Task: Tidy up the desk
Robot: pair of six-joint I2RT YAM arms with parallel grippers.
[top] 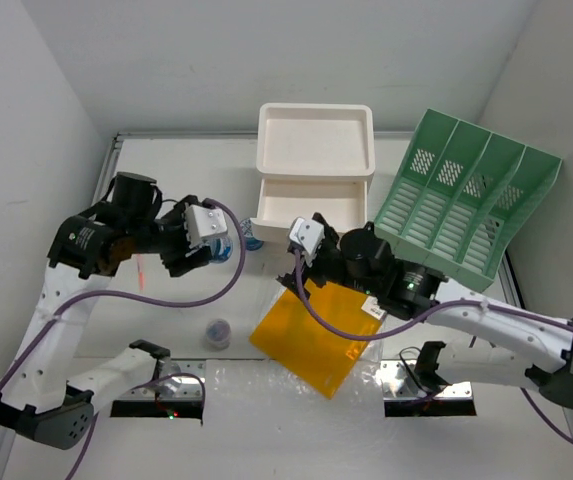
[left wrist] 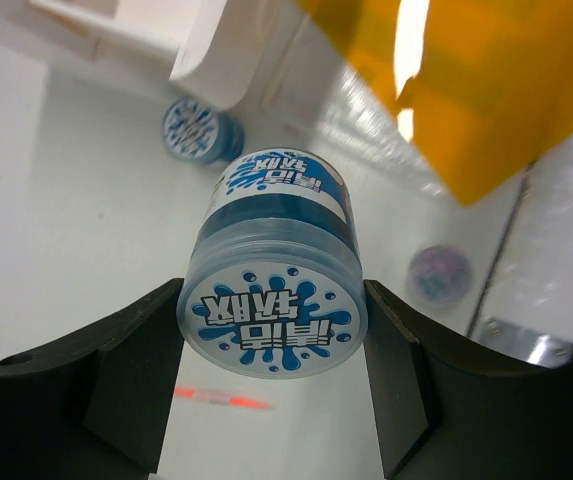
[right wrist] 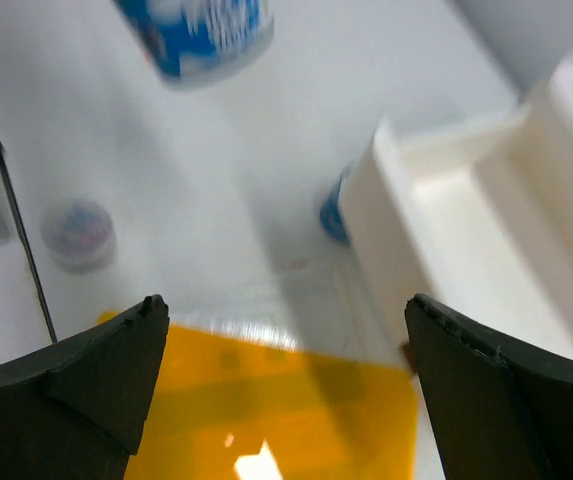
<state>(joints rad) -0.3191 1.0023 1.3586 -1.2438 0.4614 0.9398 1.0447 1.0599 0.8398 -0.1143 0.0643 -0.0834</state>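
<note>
On the white desk my left gripper is shut on a blue-and-white labelled jar. The left wrist view shows that jar lying sideways between my two black fingers, lifted off the tabletop. My right gripper is open and empty. It hovers over the far edge of a yellow folder, just in front of the white drawer box. In the right wrist view its gripper stands wide above the folder.
A second blue jar stands by the drawer box's left corner. A small pale jar stands near the front. A red pen lies at the left. A green slotted file rack leans at the right.
</note>
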